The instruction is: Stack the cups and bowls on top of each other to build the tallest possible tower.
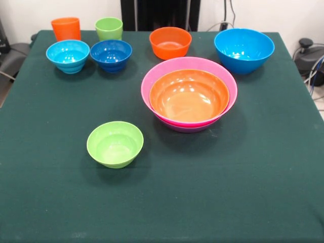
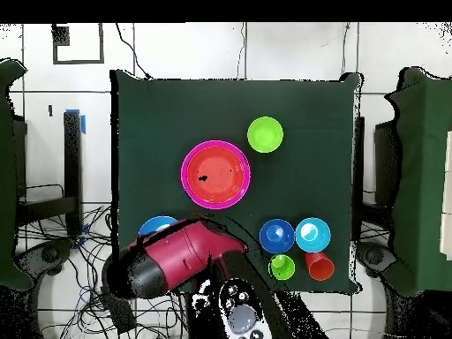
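Note:
The tower stands mid-table: a wide shallow orange bowl (image 1: pixel 189 98) nested in a pink bowl (image 1: pixel 164 67), with a purple bowl's (image 1: pixel 187 128) edge showing beneath; overhead it shows as pink rim (image 2: pixel 187 174). The big blue bowl (image 1: pixel 244 49) stands apart at the far right. A small orange bowl (image 1: pixel 170 42), dark-blue bowl (image 1: pixel 111 54) and light-blue bowl (image 1: pixel 68 55) sit along the far side. The orange cup (image 1: pixel 66 28) and green cup (image 1: pixel 109 28) stand upright behind them. A small lime-green bowl (image 1: pixel 115 144) sits alone nearer the camera. The gripper shows in neither view.
The red and black arm (image 2: pixel 177 260) is drawn back over the table's base-side edge, covering part of the big blue bowl (image 2: pixel 157 226) overhead. The dark green cloth table (image 1: pixel 253 177) has cables and dark furniture beside it.

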